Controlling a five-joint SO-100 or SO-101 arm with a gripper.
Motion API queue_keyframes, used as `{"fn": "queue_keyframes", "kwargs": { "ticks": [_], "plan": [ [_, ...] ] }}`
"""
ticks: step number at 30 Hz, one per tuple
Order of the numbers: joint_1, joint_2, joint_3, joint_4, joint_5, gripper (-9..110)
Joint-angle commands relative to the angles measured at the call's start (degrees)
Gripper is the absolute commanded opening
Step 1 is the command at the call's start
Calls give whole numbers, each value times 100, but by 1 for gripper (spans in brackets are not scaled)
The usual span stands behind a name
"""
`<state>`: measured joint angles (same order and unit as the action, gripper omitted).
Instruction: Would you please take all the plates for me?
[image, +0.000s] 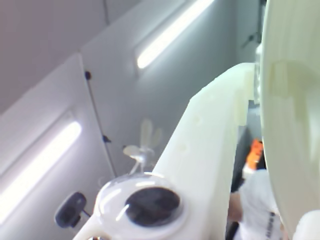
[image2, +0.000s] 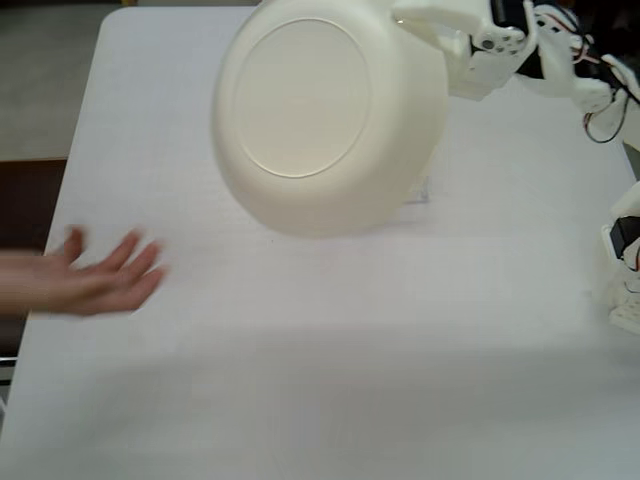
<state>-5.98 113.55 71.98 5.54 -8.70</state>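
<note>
1. Plate (image2: 330, 115), cream-white, round and shallow. In the fixed view it is held aloft over the far half of the worktop (image2: 330, 370), tipped on edge, its underside and foot ring turned to the camera. No other plate shows in either view.

2. End effector (image2: 445, 45), white. It grasps the plate at the rim, at about 2 o'clock on the plate's disc in the fixed view. In the wrist view one finger (image: 200, 150) runs up beside the plate's pale rim (image: 292, 125), which fills the right edge; the jaws are clenched on that rim.

3. Hand (image2: 95, 280), a person's, palm up, fingers spread, held out above the worktop at the left edge of the fixed view.

4. Governing relation: the hand lies at about 8 o'clock from the plate, well apart from it and lower. The plate hangs off the end effector toward 8 o'clock, so its free edge is the part nearest the hand.

5. Judgement: if the plate is meant for the hand, the move would carry it toward 8 o'clock and down, free edge leading.

6. Risk, as judged: a one-point rim grip on a tipped plate may let it swing or slip.
</note>
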Motion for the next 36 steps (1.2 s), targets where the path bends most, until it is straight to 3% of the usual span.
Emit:
{"fn": "queue_keyframes", "kwargs": {
  "ticks": [1,16,19,21,26,31,36],
  "plan": [
    [-62,-26,-105,-404,79,-1],
    [132,-123,475,-879,141,0],
    [237,-105,475,-360,97,28],
    [316,-70,475,-35,-44,40],
    [589,290,448,1151,-352,45],
    [1072,650,316,2391,-677,39],
    [1573,958,246,3480,-747,9]
  ]
}}
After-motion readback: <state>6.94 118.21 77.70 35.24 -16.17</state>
